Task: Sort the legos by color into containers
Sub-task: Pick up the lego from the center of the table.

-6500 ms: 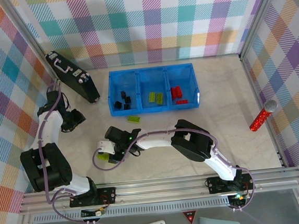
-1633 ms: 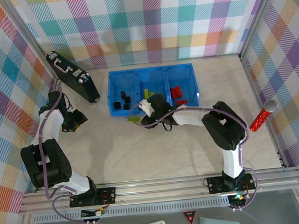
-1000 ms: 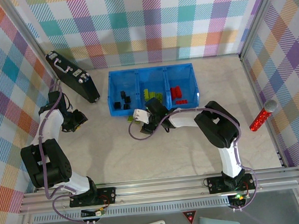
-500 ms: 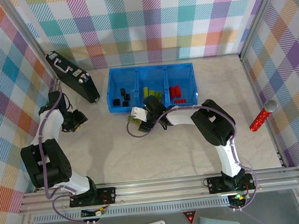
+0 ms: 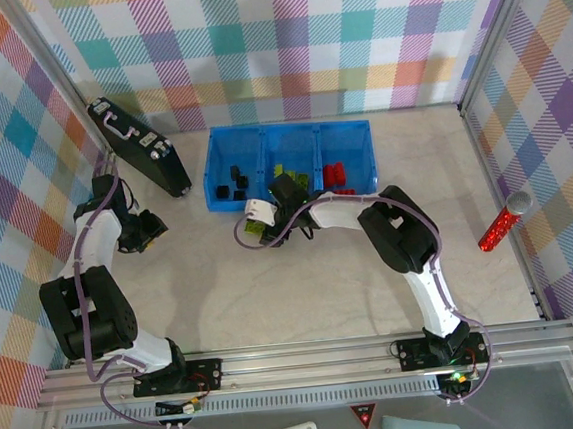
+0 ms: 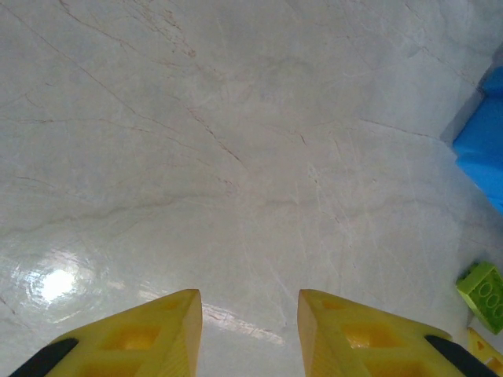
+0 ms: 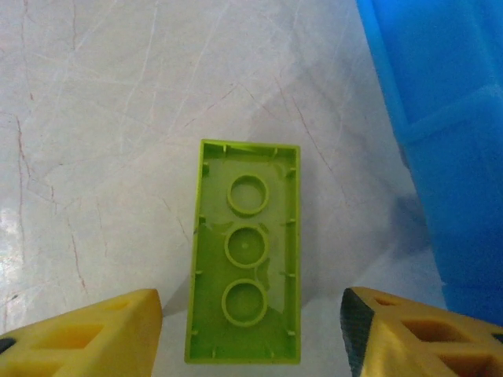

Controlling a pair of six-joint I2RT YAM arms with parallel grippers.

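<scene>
The left gripper hangs low over the pale, veined table, on the left side and well short of the tray. Its yellow fingers stand a little apart with bare table between them and nothing held.

Further in and towards the middle, the right gripper has its fingers spread, one on each side of a lime-green brick. There is a gap on each side, so neither finger touches it. The brick lies flat on the table with its hollow underside up, its long edges running along the fingers, just outside the near-left corner of the blue tray.

From above, the right arm bends at the elbow and reaches leftward. Its wrist lies across the tray's near wall and covers part of the middle compartment, as well as most of the brick. Green bricks sit in the middle compartment. Black pieces lie in the left compartment and red bricks in the right one.

A black case with silver latches stands tilted at the far left, beyond the left gripper and apart from the tray. A red cylinder with a silver cap leans at the right wall, well away from both arms.
</scene>
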